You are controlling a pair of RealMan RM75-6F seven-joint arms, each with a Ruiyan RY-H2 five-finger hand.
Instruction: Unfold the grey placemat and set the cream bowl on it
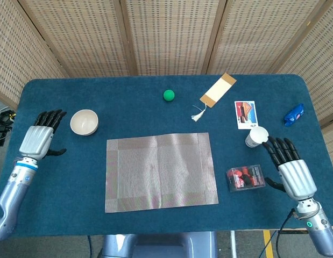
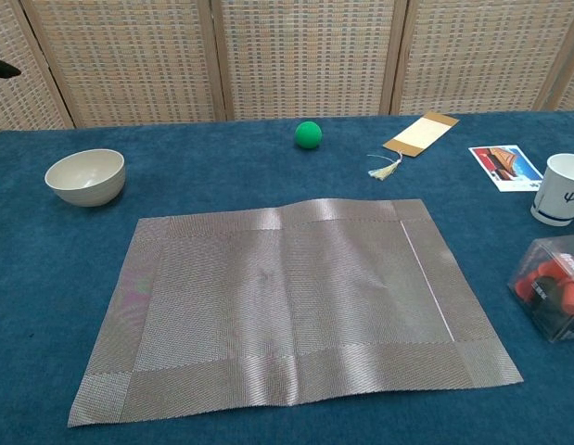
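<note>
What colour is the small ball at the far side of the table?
The ball is green, clearest in the chest view.

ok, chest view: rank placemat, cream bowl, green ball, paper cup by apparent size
1. grey placemat, by far the largest.
2. cream bowl.
3. paper cup, cut off by the frame edge, so its rank against the bowl is unsure.
4. green ball, smallest, though farthest from the camera.
</note>
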